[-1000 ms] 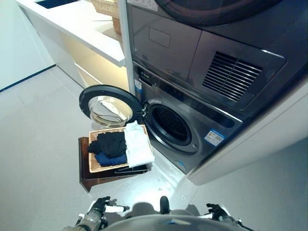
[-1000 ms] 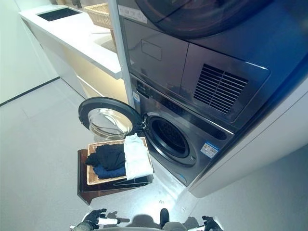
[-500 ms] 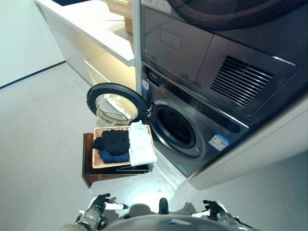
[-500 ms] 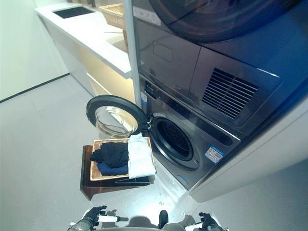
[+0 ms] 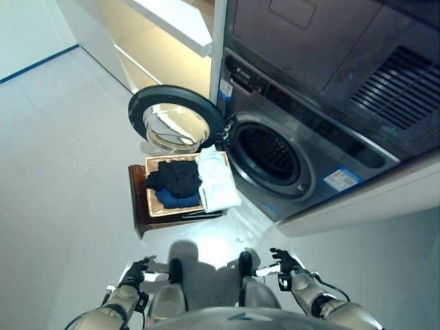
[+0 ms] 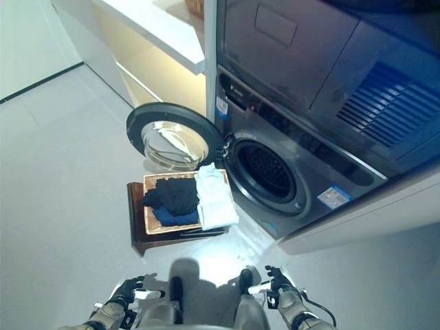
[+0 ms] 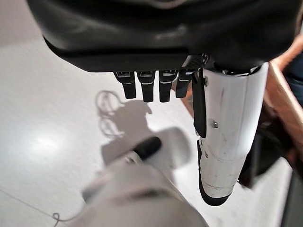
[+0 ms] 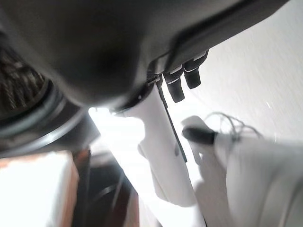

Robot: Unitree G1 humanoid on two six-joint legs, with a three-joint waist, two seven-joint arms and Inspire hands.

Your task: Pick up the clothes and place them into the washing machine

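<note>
Both eye views look down from the robot's head, from only slightly apart, at the washing machine (image 5: 275, 148) w/ its open door (image 6: 175, 141) and the basket (image 5: 180, 185) on a low wooden stand. They share nearly the same scene. Each wrist view looks along its own hand, very close, toward the floor (image 7: 52, 109).

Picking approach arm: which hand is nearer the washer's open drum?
Right. The right hand hangs low just below the drum opening; the left hand is farther, below the basket.
</note>
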